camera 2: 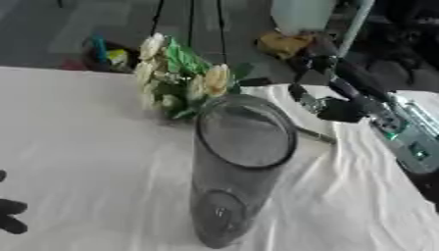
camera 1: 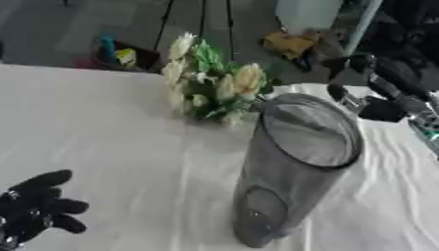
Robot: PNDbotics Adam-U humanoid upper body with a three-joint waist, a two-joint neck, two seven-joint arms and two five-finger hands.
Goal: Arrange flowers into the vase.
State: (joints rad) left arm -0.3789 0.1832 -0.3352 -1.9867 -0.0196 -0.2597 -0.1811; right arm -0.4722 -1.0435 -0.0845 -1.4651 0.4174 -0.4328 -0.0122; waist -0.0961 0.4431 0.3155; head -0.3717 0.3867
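A tall clear grey glass vase (camera 1: 296,169) stands on the white tablecloth (camera 1: 111,137), its open mouth tilted toward me. Just behind its rim lies a bunch of flowers (camera 1: 210,81) with cream blossoms and green leaves. A thin stem (camera 2: 315,137) runs from behind the vase toward my right hand (camera 2: 334,109). That hand comes in from the upper right, dark fingers beyond the stem, not yet holding it. My left hand (camera 1: 36,207) rests at the lower left with its fingers spread, apart from everything.
The table's far edge runs behind the flowers. Beyond it on the dark floor lie a yellow cloth (camera 1: 287,43), a dark basket with coloured things (camera 1: 120,55) and a pale container (camera 1: 308,13). My right forearm (camera 2: 403,139) crosses the table's right side.
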